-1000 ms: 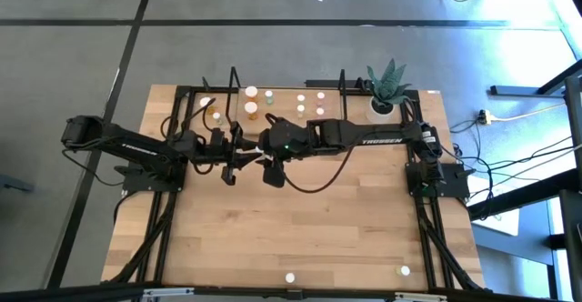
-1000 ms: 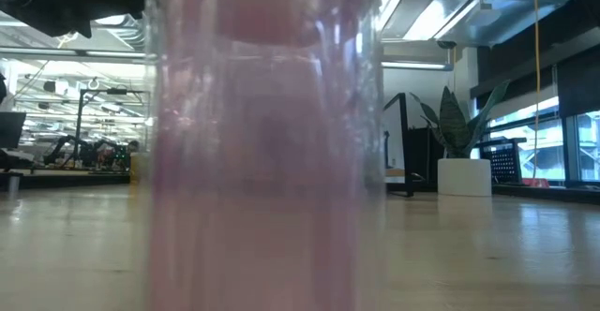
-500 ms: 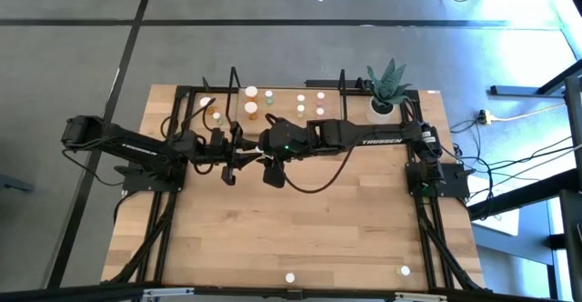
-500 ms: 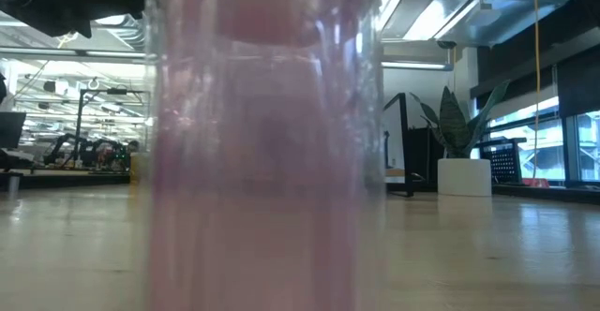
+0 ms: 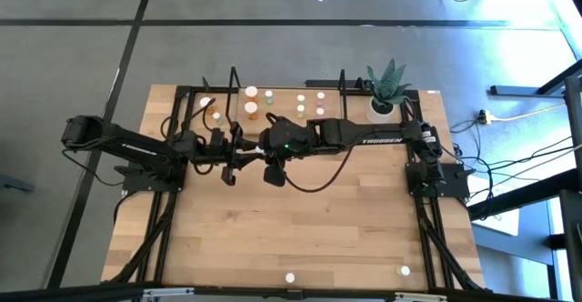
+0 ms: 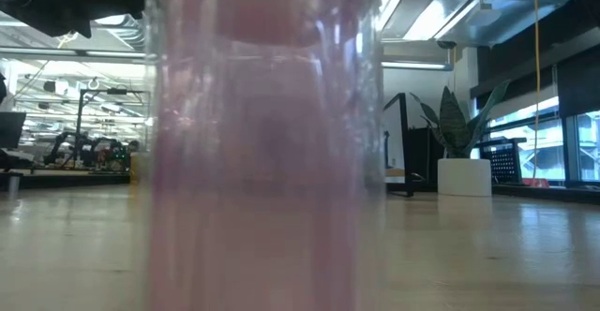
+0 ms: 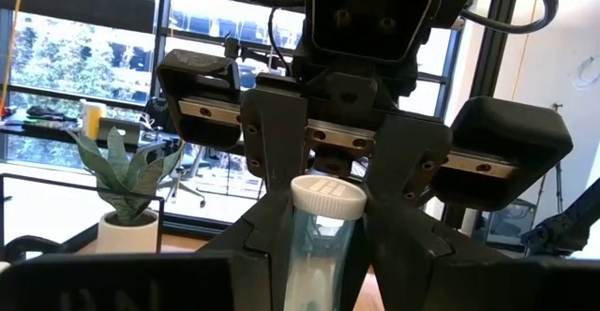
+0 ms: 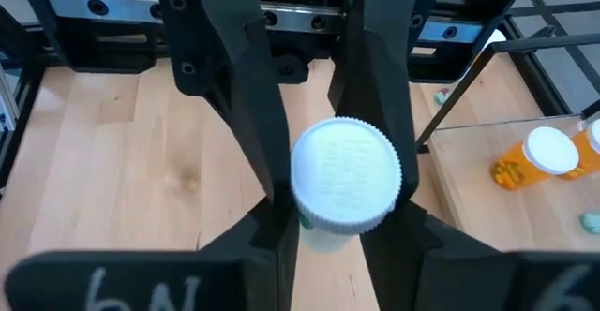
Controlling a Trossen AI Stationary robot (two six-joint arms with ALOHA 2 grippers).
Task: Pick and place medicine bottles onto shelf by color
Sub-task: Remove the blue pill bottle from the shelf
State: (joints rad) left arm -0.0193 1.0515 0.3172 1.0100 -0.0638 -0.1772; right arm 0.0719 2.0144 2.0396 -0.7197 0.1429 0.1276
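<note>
A blurred pink bottle (image 6: 265, 142) fills the low view; table visible on both sides.

The whole tabletop (image 5: 300, 220) is seen from straight overhead. The low view is filled by a close pink bottle (image 6: 262, 142). One white-capped bottle (image 7: 323, 227) is shared by both wrist views, seen from opposite sides.
</note>
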